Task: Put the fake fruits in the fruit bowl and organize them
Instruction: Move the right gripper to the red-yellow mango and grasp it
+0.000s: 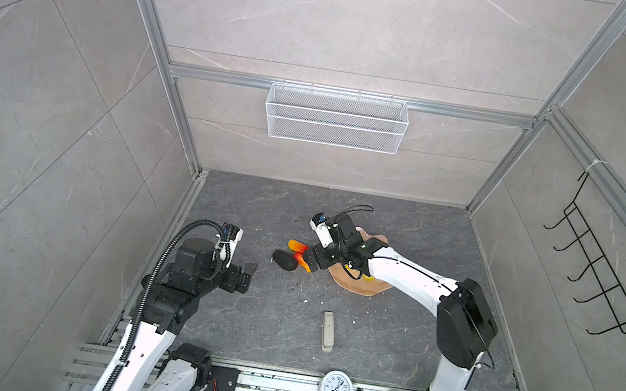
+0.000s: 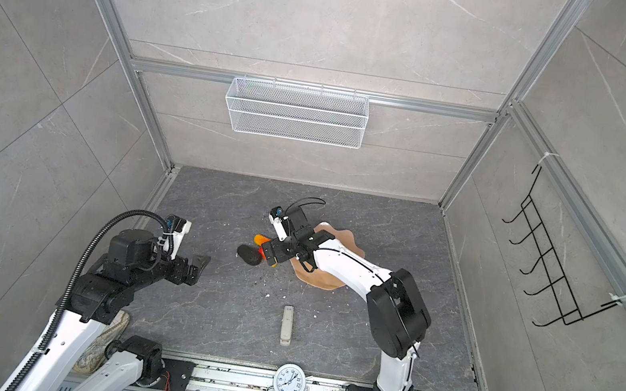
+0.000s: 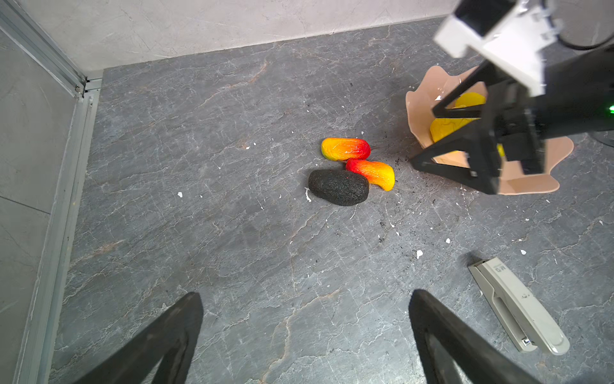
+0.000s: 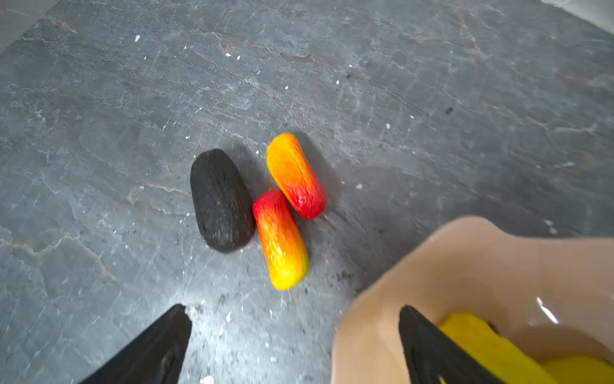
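My left end effector hangs wide, empty; my right end effector, equally wide, grips nothing, one jaw over the bowl holding yellow fruits. Beyond, on the counter, a black fruit lies against one of two red-orange fruits

Tally is running at two glossy red-orange oblong fruits, one black oval fruit, two yellow fruits, one salmon-pink scalloped bowl, one beige plastic stapler, one white wire basket.
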Controlling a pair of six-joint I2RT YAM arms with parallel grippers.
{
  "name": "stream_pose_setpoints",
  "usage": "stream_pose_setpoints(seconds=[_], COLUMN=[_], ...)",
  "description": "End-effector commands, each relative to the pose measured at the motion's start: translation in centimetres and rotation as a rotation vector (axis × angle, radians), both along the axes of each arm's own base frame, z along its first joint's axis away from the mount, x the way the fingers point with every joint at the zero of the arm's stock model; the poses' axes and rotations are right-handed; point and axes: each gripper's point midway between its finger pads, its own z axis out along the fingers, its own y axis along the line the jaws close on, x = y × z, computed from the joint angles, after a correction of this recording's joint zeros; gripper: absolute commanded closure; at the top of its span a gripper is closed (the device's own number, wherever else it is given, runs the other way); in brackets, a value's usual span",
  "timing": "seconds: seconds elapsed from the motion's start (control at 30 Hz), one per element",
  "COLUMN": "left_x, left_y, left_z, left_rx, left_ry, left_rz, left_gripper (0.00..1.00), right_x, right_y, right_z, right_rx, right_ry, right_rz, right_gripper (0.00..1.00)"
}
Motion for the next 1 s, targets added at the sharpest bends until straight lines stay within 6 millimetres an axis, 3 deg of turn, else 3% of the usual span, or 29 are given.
stream_pose_setpoints(seconds=[0.0,0.4,0.53,0.97], left_x=[-0.1,0.0,0.0,0.0], left_y=[-0.2,-0.2,-0.2,-0.2], left_z=[0.8,0.7,0.7,0.7], left_rx=[-0.008,-0.008,-0.005,-0.005], left_ry=[-0.027,-0.023,-0.022,-0.022], left_rz=[-0.017,-0.019,-0.018,-0.018], left_gripper=[0.0,0.0,0.0,0.0], right_x=[0.7,4.5,5.1,6.4], right_y=[1.8,4.9,5.6,6.0], right_z=[-0.3,-5.2,-6.3,-9.2], right_rx=[-0.004,-0.114,-0.123,-0.157], right_ry=[0.009,0.012,0.025,0.064], right_rz=[0.055,0.129,0.143,0.135], right_gripper=[0.0,0.13,0.28,0.38])
